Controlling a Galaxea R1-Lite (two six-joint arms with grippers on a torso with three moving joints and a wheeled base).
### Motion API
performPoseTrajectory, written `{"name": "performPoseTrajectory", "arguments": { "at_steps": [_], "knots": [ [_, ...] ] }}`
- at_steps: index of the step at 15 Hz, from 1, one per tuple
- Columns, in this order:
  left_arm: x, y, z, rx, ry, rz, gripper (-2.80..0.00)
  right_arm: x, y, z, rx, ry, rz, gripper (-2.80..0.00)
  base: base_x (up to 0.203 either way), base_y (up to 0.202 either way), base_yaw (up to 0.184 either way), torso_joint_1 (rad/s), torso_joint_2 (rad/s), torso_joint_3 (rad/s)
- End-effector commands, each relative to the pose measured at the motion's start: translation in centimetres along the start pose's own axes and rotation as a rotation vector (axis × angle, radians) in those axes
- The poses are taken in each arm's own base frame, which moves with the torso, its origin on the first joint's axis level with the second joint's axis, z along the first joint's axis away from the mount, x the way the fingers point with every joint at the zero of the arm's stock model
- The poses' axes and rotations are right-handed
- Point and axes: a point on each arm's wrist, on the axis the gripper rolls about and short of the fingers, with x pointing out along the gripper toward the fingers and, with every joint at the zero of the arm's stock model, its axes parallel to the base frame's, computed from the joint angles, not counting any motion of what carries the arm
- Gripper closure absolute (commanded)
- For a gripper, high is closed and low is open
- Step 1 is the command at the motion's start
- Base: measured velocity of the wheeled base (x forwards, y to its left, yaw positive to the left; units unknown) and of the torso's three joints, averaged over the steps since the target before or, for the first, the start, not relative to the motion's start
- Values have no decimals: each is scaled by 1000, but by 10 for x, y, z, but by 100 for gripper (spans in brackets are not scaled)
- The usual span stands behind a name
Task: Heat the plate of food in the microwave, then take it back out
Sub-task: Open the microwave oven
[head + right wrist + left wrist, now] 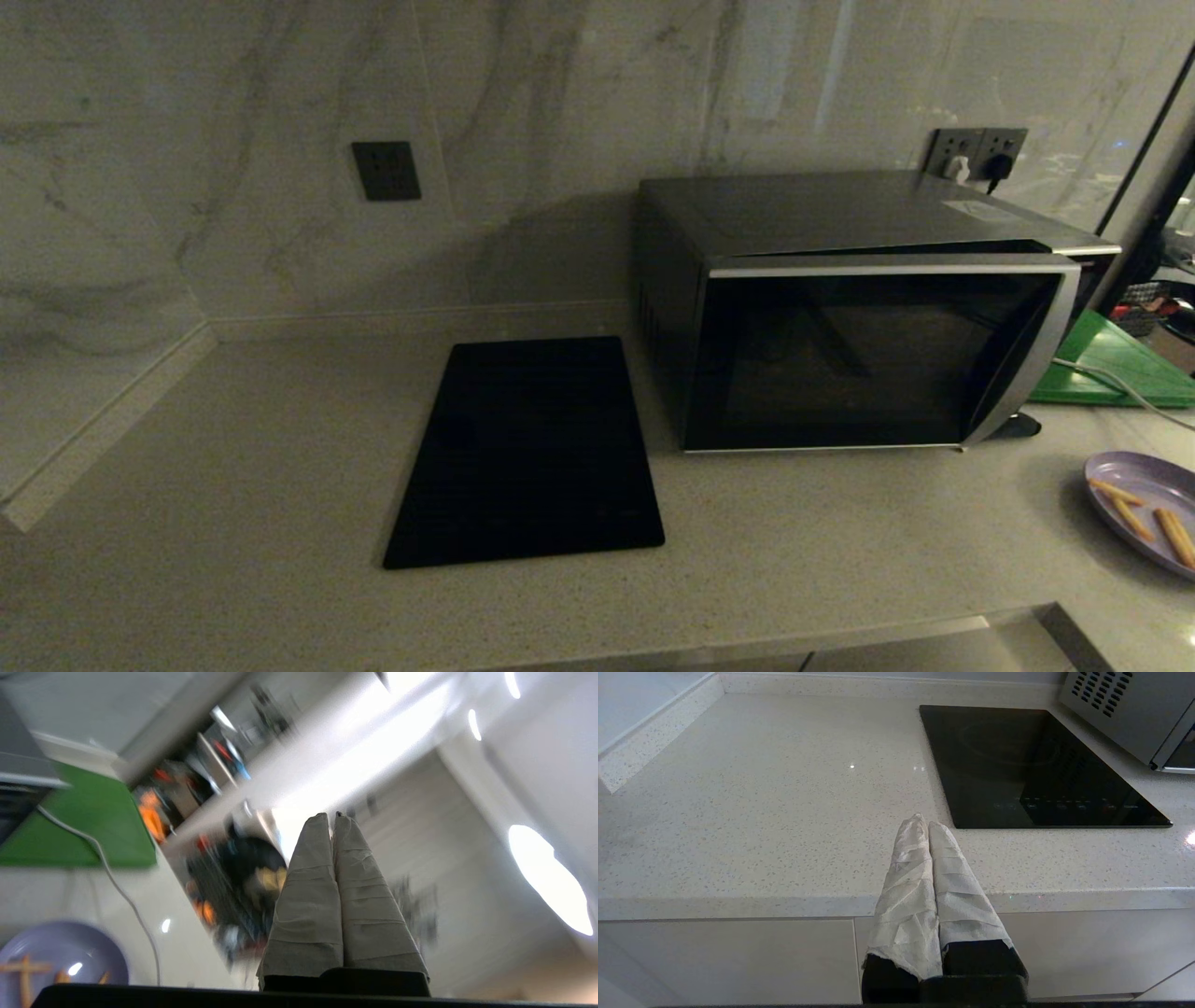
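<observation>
The left gripper (928, 823) hangs at the tabletop (784, 812) edge, its two cloth-wrapped fingers (906, 877) pressed together, empty. The right gripper's (332, 817) two fingers (369, 905) are likewise closed on nothing. One plate of food (1146, 509), bearing several sticks, lies right of the one microwave (868, 308), whose door is slightly ajar. One black cooktop (527, 453) sits left.
</observation>
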Motion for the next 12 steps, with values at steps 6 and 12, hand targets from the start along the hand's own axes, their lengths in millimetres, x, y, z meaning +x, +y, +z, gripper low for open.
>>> {"name": "performPoseTrajectory", "arguments": {
  "at_steps": [6,12],
  "knots": [
    [0,0,0,-1,1,2,0,29,28,-16,512,0,762,0,0,0,0,0,0,0],
    [0,0,0,-1,1,2,0,82,87,10,957,279,949,0,0,0,0,0,0,0]
  ]
}}
